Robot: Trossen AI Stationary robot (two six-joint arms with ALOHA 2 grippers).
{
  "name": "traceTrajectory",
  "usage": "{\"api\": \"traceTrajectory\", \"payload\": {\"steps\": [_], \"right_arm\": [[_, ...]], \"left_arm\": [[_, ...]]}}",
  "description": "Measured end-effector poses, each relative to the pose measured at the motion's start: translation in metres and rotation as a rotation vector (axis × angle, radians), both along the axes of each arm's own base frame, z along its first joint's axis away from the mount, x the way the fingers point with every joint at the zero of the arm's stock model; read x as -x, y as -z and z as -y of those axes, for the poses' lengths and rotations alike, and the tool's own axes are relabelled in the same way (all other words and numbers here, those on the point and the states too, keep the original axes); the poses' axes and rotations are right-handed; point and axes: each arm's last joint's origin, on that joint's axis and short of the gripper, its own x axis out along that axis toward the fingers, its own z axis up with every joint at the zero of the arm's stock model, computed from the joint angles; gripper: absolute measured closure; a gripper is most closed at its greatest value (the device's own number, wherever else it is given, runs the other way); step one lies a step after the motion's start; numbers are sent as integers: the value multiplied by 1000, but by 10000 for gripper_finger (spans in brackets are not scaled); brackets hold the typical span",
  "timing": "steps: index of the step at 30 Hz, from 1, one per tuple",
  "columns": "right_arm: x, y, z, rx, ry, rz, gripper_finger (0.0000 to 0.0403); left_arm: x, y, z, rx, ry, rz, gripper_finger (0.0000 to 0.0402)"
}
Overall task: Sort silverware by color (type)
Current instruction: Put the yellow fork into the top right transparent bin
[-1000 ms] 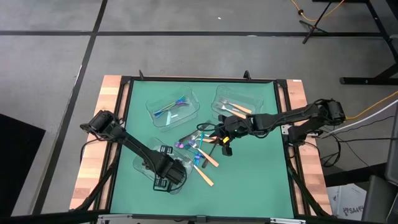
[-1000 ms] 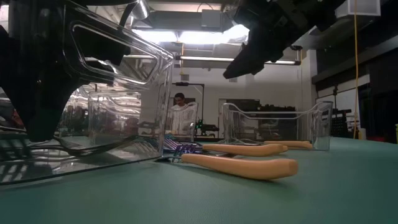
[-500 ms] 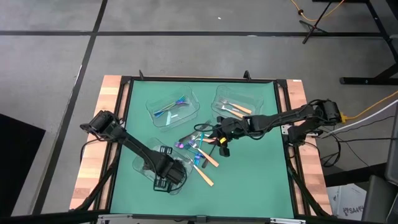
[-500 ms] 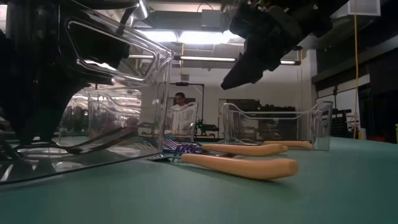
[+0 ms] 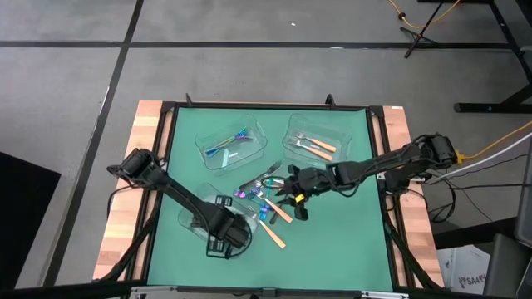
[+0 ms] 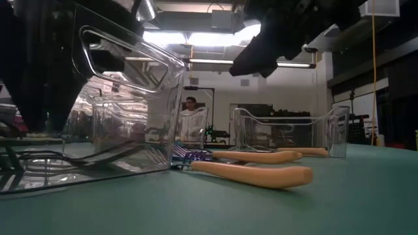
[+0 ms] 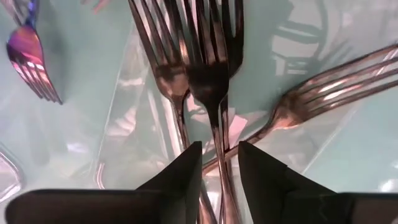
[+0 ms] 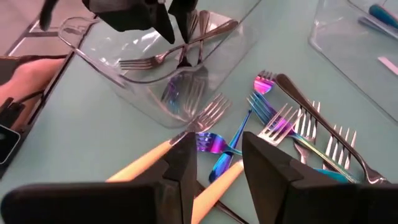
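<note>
My left gripper (image 7: 219, 171) points down into the clear near-left tray (image 5: 193, 218), open. The handle of a dark fork (image 7: 208, 74) runs between its fingers. That fork lies on the tray floor with three other dark forks (image 7: 323, 87). My right gripper (image 8: 217, 165) hangs open above the loose pile of silverware (image 5: 264, 195) at the table's middle. The pile holds iridescent forks (image 8: 273, 121), silver ones and orange-handled pieces (image 6: 261, 175), all lying flat on the green mat.
A clear tray (image 5: 231, 145) at the far left holds iridescent pieces, and another (image 5: 314, 141) at the far right holds orange-handled ones. Bare green mat (image 5: 341, 241) stretches over the near right. A person (image 6: 190, 104) stands in the room beyond the table.
My left gripper has opened over the near-left tray and let go of a dark fork, which has dropped from a tilt to lie flat on the tray floor. My right gripper has moved toward the table's near edge, out over the pile, still open.
</note>
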Motion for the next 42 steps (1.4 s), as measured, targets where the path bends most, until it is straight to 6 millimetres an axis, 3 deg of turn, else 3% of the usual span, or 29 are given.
{"api": "traceTrajectory", "payload": {"steps": [12, 23, 31, 37, 42], "right_arm": [[3, -1, -17, 18, -21, 20, 288], [2, -4, -21, -93, 69, 27, 288], [6, -6, -39, -27, 154, 78, 288], [3, 7, -43, -8, 235, 53, 288], [-3, 29, -45, -14, 279, -16, 288]], "left_arm": [[-3, -26, 6, 1, 9, -12, 306], [-2, -50, 10, -14, 28, -34, 306], [-7, -66, 12, -18, 84, 7, 306], [-8, -68, 10, -42, 78, 30, 306], [-10, -68, 9, -38, 63, 39, 306]]}}
